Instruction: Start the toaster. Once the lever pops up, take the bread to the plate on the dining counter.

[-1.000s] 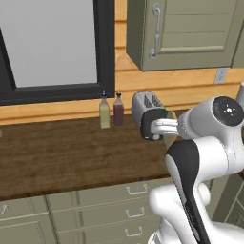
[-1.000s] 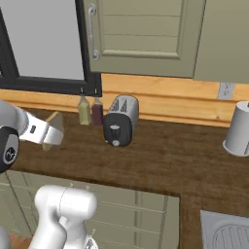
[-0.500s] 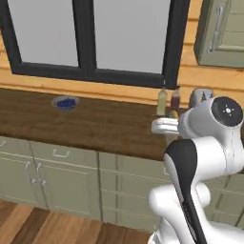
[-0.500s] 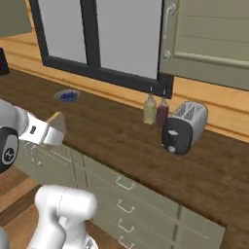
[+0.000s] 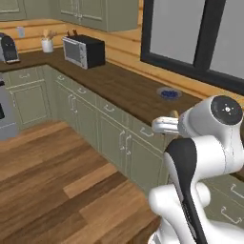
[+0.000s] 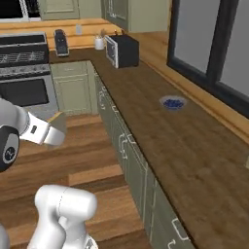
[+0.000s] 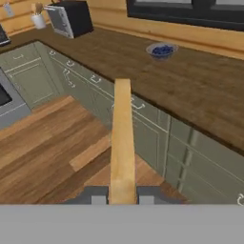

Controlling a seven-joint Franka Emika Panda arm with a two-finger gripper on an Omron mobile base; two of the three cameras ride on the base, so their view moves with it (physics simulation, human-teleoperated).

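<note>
**Bread carried away from the kitchen counter**

Gripper (image 7: 122, 195) pinches the bread (image 7: 122, 143) between its two fingers, and the slice stands on edge, pointing forward from the hand. In the right base view the same slice (image 6: 56, 127) seems to stick out at the end of the arm, though it is small there. The bread is in the air, above the wooden floor (image 7: 52, 143) and beside the kitchen counter (image 7: 200, 90).

The step in hand looks like the carrying of the bread to the plate. The next move probably calls for more driving, with the grip kept firm, until the plate is found.

Counted: one slice of bread, one blue bowl (image 7: 162, 49), one microwave (image 5: 84, 51), one coffee machine (image 5: 8, 47).
</note>
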